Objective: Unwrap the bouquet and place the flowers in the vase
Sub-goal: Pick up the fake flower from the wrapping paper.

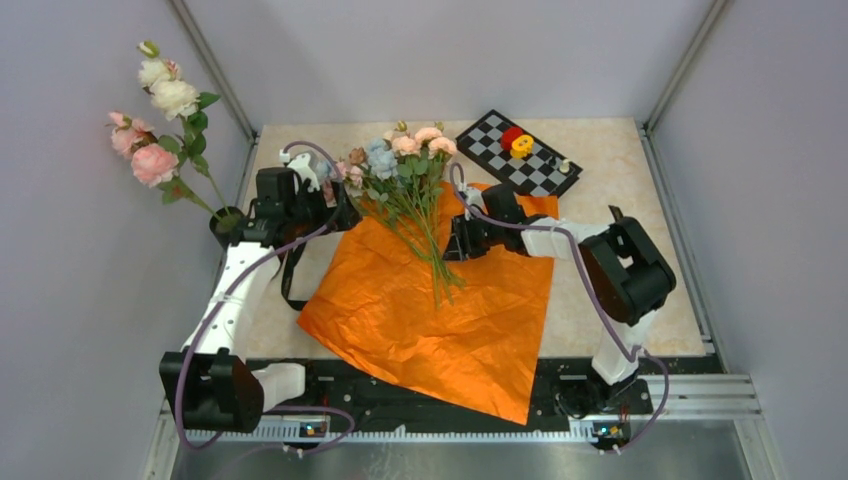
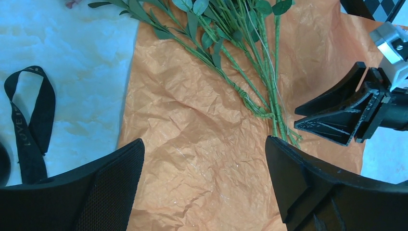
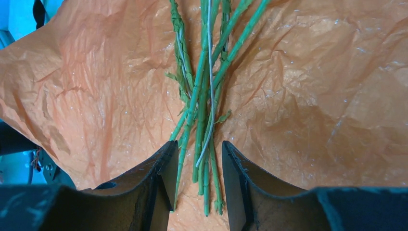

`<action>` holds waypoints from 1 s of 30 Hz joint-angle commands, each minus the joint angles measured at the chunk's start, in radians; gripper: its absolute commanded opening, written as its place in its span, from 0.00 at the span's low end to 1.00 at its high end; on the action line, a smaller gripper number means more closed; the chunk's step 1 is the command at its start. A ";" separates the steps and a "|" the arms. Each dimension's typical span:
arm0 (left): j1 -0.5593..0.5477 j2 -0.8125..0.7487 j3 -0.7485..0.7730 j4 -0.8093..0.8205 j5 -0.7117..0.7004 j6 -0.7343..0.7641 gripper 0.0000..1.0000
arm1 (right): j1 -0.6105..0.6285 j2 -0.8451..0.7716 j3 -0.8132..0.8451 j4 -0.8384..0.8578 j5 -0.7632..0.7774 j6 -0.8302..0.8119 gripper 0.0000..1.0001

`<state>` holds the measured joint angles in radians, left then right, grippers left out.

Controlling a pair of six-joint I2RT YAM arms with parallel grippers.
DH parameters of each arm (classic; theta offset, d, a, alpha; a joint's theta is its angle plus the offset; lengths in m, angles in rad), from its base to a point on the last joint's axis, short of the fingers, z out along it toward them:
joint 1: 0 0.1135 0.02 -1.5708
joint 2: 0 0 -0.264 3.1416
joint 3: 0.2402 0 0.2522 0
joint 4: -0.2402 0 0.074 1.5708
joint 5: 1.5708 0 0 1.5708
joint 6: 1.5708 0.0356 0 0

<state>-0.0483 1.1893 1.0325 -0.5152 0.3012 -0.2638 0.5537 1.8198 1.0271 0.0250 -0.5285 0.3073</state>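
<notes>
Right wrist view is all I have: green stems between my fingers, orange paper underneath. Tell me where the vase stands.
Observer: The vase stands by the table's left edge, holding large roses.
Operator: Report the left gripper.
Observer: The left gripper is wide open and empty, over the orange paper.
Operator: Locate the ribbon.
Observer: The black ribbon lies untied on the table, left of the paper.

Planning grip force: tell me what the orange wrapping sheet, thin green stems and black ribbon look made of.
Orange crinkled sheet: thin paper, perhaps coated; sharp creases, faint glints.
Thin green stems: likely moulded plastic, matte; uniform colour, ridged surface.
Black ribbon loop: woven fabric, it seems; lies limp, faint lettering.
</notes>
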 commanded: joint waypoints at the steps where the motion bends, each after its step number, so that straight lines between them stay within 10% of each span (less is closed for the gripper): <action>1: 0.004 -0.021 -0.008 0.048 0.033 -0.008 0.99 | 0.002 0.014 0.030 0.101 -0.067 -0.011 0.40; 30: 0.002 -0.028 -0.020 0.043 0.007 -0.008 0.99 | 0.002 0.163 0.150 0.097 -0.083 -0.045 0.17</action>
<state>-0.0483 1.1740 1.0187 -0.5156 0.2985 -0.2642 0.5537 1.9732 1.1320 0.0818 -0.5819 0.2802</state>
